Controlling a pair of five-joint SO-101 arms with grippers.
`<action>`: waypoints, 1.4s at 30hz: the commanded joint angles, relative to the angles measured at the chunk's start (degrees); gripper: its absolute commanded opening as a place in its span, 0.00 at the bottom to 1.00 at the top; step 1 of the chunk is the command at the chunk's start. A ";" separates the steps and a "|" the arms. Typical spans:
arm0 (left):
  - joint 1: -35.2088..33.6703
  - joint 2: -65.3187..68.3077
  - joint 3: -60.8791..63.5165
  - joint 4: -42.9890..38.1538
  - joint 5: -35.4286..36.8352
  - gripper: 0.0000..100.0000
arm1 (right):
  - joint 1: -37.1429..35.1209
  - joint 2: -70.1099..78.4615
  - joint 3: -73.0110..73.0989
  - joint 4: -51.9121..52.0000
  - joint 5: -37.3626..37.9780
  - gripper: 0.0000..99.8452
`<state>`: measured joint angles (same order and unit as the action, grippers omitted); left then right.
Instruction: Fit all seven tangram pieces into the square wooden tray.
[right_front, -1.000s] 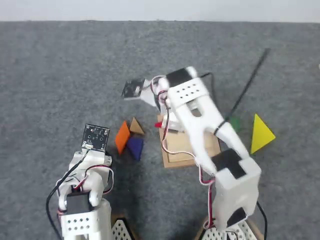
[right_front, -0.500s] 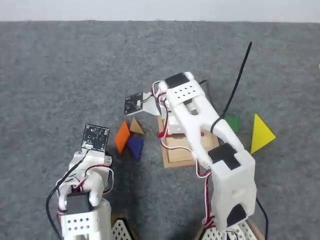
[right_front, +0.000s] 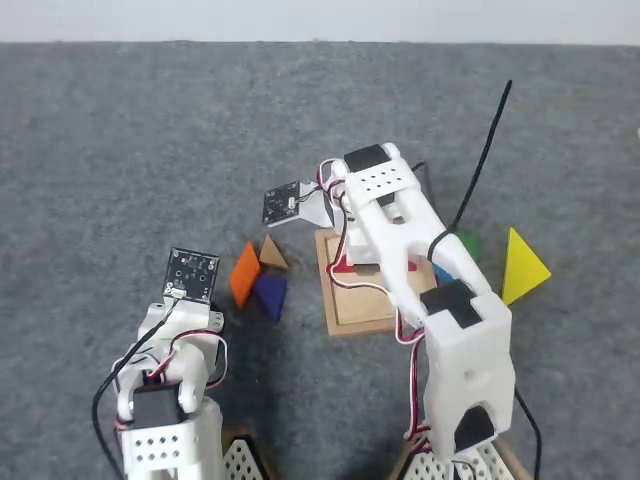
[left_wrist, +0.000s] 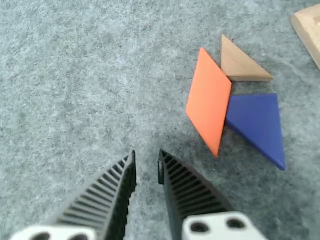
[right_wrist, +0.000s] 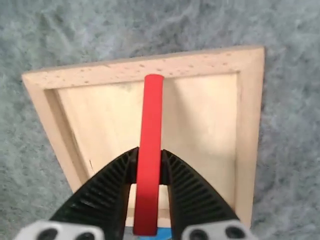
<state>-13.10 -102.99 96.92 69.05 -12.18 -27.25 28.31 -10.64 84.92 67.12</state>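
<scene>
The red piece (right_wrist: 152, 110) is clamped on edge between the jaws of the right gripper (right_wrist: 149, 152). It is held directly over the square wooden tray (right_wrist: 248, 125), so the tray lies straight below the gripper and not off to one side. The piece's long axis is seen to run from the gripper out toward the tray's far rim, which its outer end overlaps in the right wrist view. Whether its lower edge touches the tray floor cannot be told. The floor of the tray is seen as bare wood, so room is judged ample. The coming move is judged to turn on the piece being tipped from its edge onto its flat face inside the rim, not across it. The tray (right_front: 335, 326) lies near the middle of the grey carpeted surface (right_front: 120, 140), flat and unobstructed. An orange parallelogram (right_front: 244, 273), a tan triangle (right_front: 272, 252) and a dark blue triangle (right_front: 270, 292) are grouped just beside the tray, on the side toward the surface's left edge, the three touching or nearly so. A green piece (right_front: 466, 244) and a yellow triangle (right_front: 522, 265) lie on the tray's other side, toward the right edge. A sliver of a lighter blue piece (right_front: 443, 270) is seen close to the tray, partly hidden by the arm. The left gripper (left_wrist: 146, 157) is held low over bare carpet, with its jaws slightly apart and nothing between them. It is nearer the orange group, which lies ahead of its tips.
</scene>
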 joint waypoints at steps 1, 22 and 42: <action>-0.26 0.00 -0.40 0.62 -0.26 0.07 | 0.57 -0.92 -1.14 -0.92 0.53 0.02; -0.26 0.00 -0.40 0.62 -0.26 0.07 | 2.59 -0.75 -10.73 5.41 0.35 0.23; -0.26 0.00 -0.40 0.62 -0.26 0.07 | 4.00 1.27 -8.09 -2.86 -24.70 0.23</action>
<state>-13.10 -102.99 96.92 69.05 -12.18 -26.37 29.63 -18.20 84.40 48.04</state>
